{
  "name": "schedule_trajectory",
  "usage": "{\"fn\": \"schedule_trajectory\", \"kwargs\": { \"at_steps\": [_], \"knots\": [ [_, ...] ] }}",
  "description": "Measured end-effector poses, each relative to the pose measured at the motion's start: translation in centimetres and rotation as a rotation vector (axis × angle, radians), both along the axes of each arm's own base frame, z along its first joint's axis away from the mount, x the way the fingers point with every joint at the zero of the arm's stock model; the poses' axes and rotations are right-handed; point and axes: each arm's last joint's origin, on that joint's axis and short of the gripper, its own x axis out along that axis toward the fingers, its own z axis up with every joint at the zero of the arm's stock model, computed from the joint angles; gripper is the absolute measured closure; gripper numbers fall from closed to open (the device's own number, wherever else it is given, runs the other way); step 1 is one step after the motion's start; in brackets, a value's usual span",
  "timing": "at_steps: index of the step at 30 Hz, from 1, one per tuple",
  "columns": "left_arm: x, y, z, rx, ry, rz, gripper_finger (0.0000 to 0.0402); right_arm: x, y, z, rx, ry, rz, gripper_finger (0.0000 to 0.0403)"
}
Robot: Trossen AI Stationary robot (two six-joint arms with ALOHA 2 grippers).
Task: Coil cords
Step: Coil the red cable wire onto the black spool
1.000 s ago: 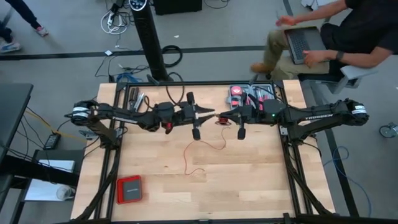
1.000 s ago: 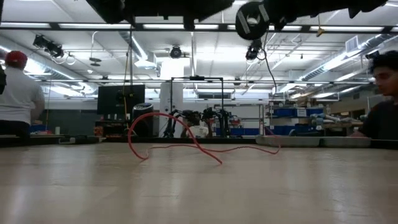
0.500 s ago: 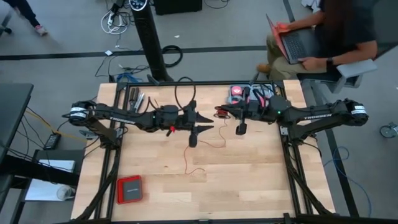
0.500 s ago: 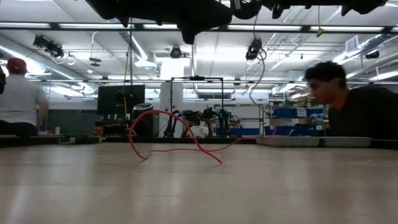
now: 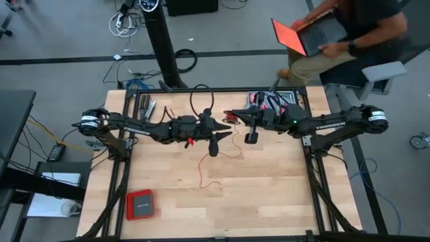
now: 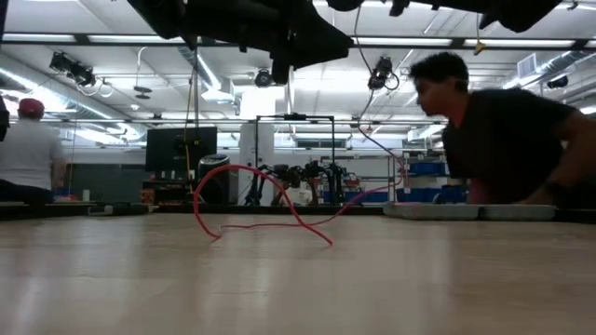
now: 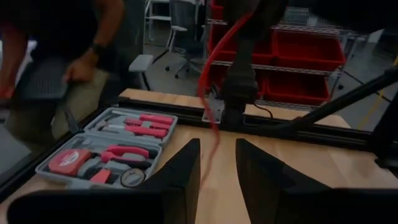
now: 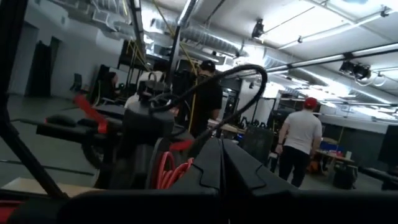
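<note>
The thin red cord [image 5: 202, 171] lies partly on the wooden table, where it arches in a loop [image 6: 244, 171]. From there it rises [image 6: 372, 193] toward my right gripper [image 5: 229, 115], which is shut on it above the table's middle. Red loops [image 8: 166, 172] show beside its fingers. My left gripper [image 5: 227, 131] faces it from the left, fingers open [image 7: 217, 165]. The cord [image 7: 213, 118] hangs just beyond the gap between the left fingers; I cannot tell whether it touches them. My right gripper holds the cord at the small bunch of loops [image 8: 168, 167] next to its shut fingers [image 8: 205, 163]; the fingers themselves hide the exact spot. The gripper points toward the table's left, tipped a little upward. Below it the cord hangs slack, its far end on the table.
A grey tool tray [image 5: 269, 101] with red-handled tools stands at the far right, also in the left wrist view [image 7: 106, 152]. A flat red box [image 5: 140, 204] lies near left. A person with a laptop [image 5: 336, 30] sits beyond the far right edge.
My right gripper has gone toward the far edge and a little left, tipping its fingers upward. The cord's right part has been lifted off the table, while the arched loop stays where it was. My left gripper has rolled and sunk slightly.
</note>
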Motion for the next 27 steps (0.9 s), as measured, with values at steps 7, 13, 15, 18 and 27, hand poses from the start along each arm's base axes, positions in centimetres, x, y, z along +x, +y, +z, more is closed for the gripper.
{"fn": "schedule_trajectory", "kwargs": {
  "at_steps": [7,13,15,18,27],
  "knots": [
    [0.1,0.1,-0.2,-0.022,-0.007,0.011,0.0296,2.0,0.0,0.7,-0.023,0.002,0.032,0.0403],
    [0.1,0.1,-0.3,0.006,0.004,0.025,0.0300,2.8,0.1,1.6,-0.044,-0.020,0.039,0.0402],
    [0.1,0.1,-0.5,0.028,0.033,0.036,0.0319,2.7,0.2,1.7,-0.053,-0.019,0.040,0.0402],
    [0.0,0.2,-0.8,0.066,0.072,0.051,0.0378,2.3,0.4,2.1,-0.055,-0.033,0.045,0.0402],
    [0.0,0.8,-0.8,0.068,0.071,0.018,0.0398,2.2,1.0,2.0,-0.059,0.002,0.026,0.0401]
  ]
}}
